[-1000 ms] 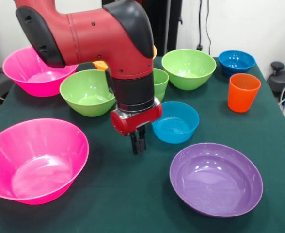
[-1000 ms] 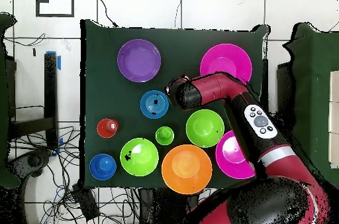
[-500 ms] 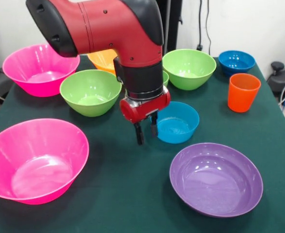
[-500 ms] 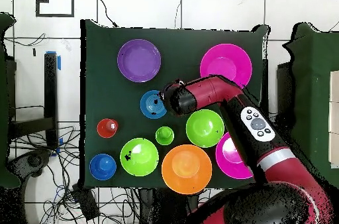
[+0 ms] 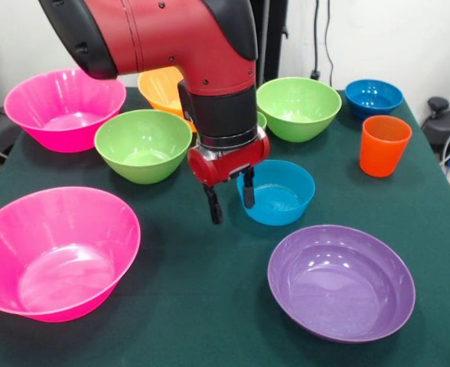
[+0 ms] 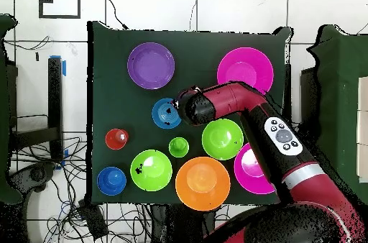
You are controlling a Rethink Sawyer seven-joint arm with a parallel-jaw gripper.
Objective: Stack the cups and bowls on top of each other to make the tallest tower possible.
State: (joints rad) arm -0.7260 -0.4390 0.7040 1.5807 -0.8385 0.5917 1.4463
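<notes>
My gripper (image 5: 229, 202) is open and empty, hanging low over the table at the left rim of a small blue bowl (image 5: 280, 193). One finger is outside the rim and the other just over it. In the overhead view the arm's wrist covers the edge of this blue bowl (image 6: 164, 113). The orange cup (image 5: 383, 144) stands upright at the right. Only a sliver of the light green cup (image 5: 262, 121) shows behind the arm; the overhead view shows this green cup (image 6: 179, 147) whole. A wide purple bowl (image 5: 340, 280) sits at the front right.
Two pink bowls (image 5: 54, 251) (image 5: 63, 108) lie on the left. Two green bowls (image 5: 142, 144) (image 5: 298, 107) sit mid-table, an orange bowl (image 5: 161, 86) stands behind the arm, and a second small blue bowl (image 5: 373, 95) is at the far right corner.
The gripper went from shut to open. It moved right in the front view, from the bare cloth to the blue bowl's left rim, and rose slightly.
</notes>
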